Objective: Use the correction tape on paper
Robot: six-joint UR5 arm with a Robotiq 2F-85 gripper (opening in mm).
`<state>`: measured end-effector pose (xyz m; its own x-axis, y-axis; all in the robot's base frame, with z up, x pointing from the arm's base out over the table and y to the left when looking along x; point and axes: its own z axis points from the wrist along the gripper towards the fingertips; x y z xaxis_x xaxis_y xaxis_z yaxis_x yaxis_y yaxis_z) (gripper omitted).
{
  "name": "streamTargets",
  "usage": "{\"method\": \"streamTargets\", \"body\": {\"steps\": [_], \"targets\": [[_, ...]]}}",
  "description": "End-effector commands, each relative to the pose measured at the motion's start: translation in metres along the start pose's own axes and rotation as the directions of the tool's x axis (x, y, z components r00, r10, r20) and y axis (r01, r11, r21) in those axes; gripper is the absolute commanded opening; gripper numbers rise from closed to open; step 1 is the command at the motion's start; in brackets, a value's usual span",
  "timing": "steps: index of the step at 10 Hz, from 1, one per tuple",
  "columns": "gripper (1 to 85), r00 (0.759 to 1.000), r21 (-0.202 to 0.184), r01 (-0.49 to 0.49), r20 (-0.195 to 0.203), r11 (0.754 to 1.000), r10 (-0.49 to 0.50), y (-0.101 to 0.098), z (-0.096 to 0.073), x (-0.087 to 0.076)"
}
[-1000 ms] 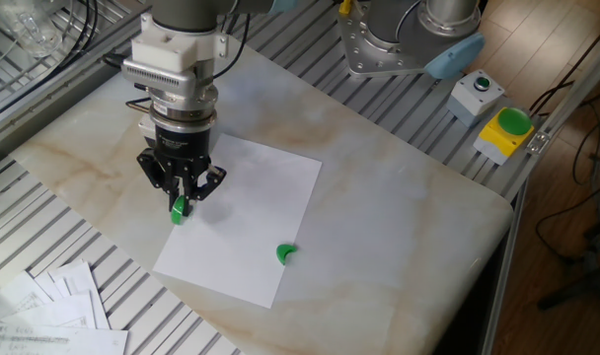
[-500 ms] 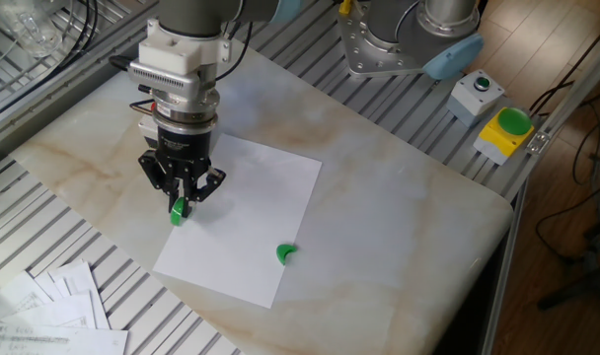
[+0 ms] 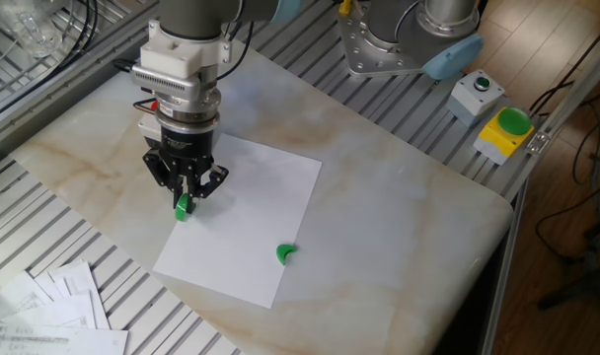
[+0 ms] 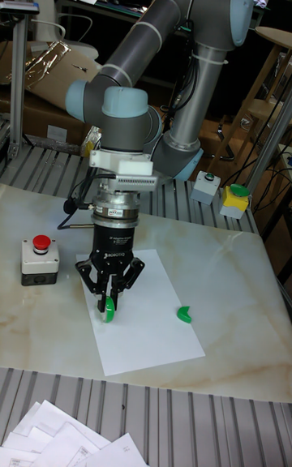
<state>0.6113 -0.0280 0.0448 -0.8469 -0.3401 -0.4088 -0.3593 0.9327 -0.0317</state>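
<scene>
Over the left part of the paper (image 3: pixel 243 217) the gripper (image 3: pixel 187 197) points down at a slant, and right between its fingertips sits the correction tape (image 3: pixel 184 207) — the two fingers are pinched together on it, green wheel showing just below the black tips. From the tall fixed view the same story: the gripper (image 4: pixel 109 298) clamped on the correction tape (image 4: pixel 108 310), the tape hanging under the fingers with its lower end at the sheet's surface near the paper's (image 4: pixel 154 317) left edge; whether it actually presses on the sheet I cannot tell from here.

The paper lies flat on the marble-patterned table (image 3: pixel 399 197), turned at an angle. Out on the sheet, well apart from the gripper toward the near right corner, rests a small green crescent piece (image 3: pixel 285 253) — alone, nothing touching it. A grey box with a red button (image 4: pixel 40 260) stands on the table to the left of the arm in the tall view, off the paper. Beyond the far table edge there is a yellow box with a green button (image 3: pixel 506 131), and a pile of printed sheets (image 3: pixel 53 306) fans out on the slatted frame at the near left.
</scene>
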Motion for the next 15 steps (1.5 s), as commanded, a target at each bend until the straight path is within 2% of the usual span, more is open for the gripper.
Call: {"method": "streamTargets", "body": {"steps": [1,11,15], "targets": [[1.7,1.000,-0.013,-0.008,0.009,1.000,0.008,-0.001,0.001,-0.002],[1.7,0.999,-0.010,0.004,0.051,1.000,-0.004,-0.003,0.003,-0.012],[1.7,0.997,-0.032,-0.008,0.072,0.999,0.010,0.003,0.004,-0.018]]}}
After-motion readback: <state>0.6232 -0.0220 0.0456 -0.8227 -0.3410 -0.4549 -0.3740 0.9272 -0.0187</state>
